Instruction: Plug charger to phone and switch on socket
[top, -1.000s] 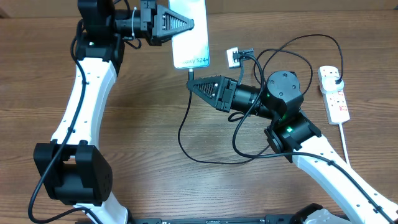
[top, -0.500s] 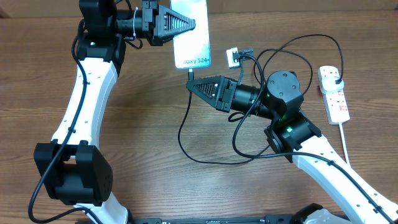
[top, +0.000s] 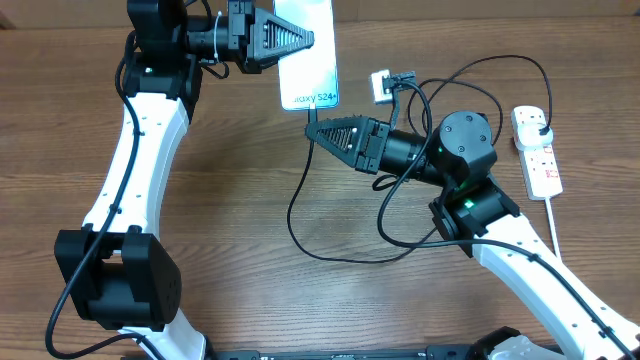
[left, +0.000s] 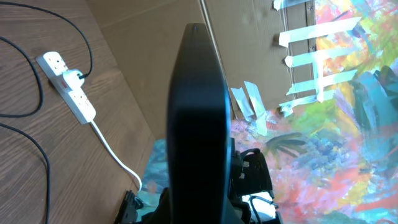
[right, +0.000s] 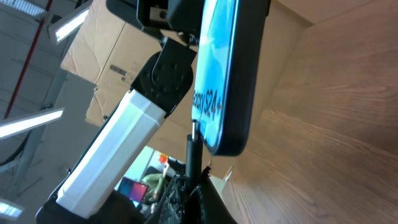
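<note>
From above, the left tool (top: 305, 40) was pressed together on the side edge of a slim rectangular smartphone with a light blue-teal screen (top: 312, 65), at the far side of the brown wooden desk (top: 230, 200). The right tool (top: 310, 128) sat just below the phone's lower end, its fingers pinched on the connector end of the charger, a long thin black cable (top: 290, 212). The cable looped across the desk and ran off to a white plug (top: 541, 126). That plug was seated in a white elongated power strip with red markings (top: 540, 160), which lay well apart at the right edge.

Through the left wrist camera, the phone (left: 196, 124) showed edge-on as a dark slab filling the middle, and it hid the gripping fingers. The power strip (left: 69, 88) lay on the desk behind it, with its thick white cord (left: 115, 155) trailing toward the camera.

Through the right wrist camera, the lit screen (right: 217, 68) stood tilted, with its dark lettering readable. The charger's small black connector tip (right: 194, 132) rose from the pinching fingers, close beside the phone's lower end. I could not tell whether the two touched.
</note>
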